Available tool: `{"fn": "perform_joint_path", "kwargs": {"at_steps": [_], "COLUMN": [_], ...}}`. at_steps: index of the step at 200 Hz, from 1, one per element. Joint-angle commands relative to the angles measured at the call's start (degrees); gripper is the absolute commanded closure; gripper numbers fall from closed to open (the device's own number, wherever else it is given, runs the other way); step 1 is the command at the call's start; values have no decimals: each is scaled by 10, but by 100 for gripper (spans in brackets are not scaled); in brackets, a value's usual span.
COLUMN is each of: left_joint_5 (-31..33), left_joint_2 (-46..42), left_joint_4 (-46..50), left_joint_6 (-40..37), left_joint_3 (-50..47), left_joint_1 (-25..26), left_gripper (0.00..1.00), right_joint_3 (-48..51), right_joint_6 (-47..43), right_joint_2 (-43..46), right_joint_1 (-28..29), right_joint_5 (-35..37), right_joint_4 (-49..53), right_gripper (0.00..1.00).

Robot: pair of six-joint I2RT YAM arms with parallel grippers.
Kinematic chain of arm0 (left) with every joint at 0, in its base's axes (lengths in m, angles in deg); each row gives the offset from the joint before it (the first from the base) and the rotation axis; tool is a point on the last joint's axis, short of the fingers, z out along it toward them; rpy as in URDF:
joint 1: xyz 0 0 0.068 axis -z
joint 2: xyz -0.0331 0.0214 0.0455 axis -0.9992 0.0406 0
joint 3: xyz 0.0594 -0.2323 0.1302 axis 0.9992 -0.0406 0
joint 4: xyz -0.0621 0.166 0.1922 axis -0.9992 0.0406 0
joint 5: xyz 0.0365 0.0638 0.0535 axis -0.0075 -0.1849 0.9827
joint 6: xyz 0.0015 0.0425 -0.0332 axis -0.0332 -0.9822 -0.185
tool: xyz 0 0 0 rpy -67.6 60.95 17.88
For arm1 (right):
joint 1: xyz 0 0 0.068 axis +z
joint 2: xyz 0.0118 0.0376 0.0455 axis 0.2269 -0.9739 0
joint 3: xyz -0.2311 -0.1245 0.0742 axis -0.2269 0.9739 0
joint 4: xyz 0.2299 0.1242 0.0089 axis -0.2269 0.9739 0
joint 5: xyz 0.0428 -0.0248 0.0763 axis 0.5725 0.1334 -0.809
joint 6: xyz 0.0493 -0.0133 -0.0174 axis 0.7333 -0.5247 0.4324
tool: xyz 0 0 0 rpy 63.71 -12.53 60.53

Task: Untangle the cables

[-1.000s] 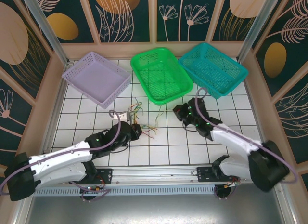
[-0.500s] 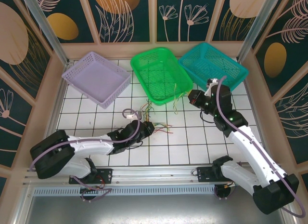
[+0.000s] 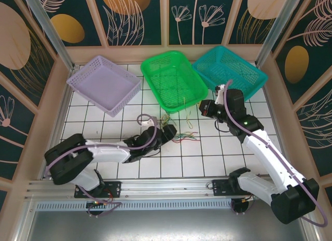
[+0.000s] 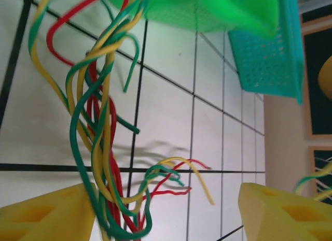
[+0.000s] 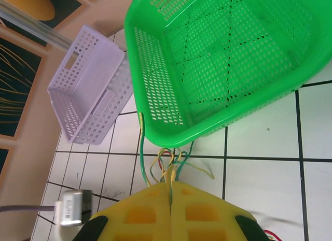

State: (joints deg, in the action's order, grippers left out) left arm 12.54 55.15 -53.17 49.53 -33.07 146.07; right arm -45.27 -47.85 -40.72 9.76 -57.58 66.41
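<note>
cables (image 4: 98, 147): we judge them light, limp, snag-prone | left tool (image 4: 166, 207) gapes, bundle by its finger | right tool (image 5: 170, 197) pinches few strands | we'd grip single free ends

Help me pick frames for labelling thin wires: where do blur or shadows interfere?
Top external: evenly lit and sharp, but the cables are tiny. Left wrist: cables fairly sharp, casting soft shadows on the tiles, green basket smeared. Right wrist: green basket crisp, right pincer close and slightly soft.

Worktop (image 3: 104, 128): tiled white, ruled black.
Far edge: lilac basket (image 3: 126, 100), green basket (image 3: 153, 88) and teal basket (image 3: 254, 89) are set.
Middle: cables (image 3: 183, 138) are strewn.
</note>
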Motion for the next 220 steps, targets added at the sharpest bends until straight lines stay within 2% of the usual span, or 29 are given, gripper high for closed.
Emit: {"fn": "perform_joint_path", "kwargs": {"at_steps": [1,35,61,93,123,135,166,220], "left_joint_5": [50,65,49,11,-8,-14,5,16], "left_joint_2": [-79,-134,-104,-65,-39,-31,-28,-83], "left_joint_4": [77,154,207,206,206,209,229,235], "left_joint_6": [-4,-43,-79,-91,-106,-107,-104,-67], "left_joint_3": [28,90,157,190,220,226,218,141], "left_joint_1": [-1,-1,-7,-33,-50,-56,-75,-148], "left_gripper": [26,22,22,28,43,53,100,100], "right_joint_3": [-26,-33,-45,-59,-66,-66,-67,-60], "right_joint_6": [-32,-44,-57,-67,-68,-67,-73,-80], "right_joint_2": [5,2,-2,-12,-13,-11,8,120], "right_joint_1": [2,12,40,76,105,114,129,135], "right_joint_5": [-10,-19,-11,-5,0,3,3,42], "right_joint_4": [14,11,11,14,16,15,11,-18], "right_gripper": [100,100,100,100,100,100,100,100]}}
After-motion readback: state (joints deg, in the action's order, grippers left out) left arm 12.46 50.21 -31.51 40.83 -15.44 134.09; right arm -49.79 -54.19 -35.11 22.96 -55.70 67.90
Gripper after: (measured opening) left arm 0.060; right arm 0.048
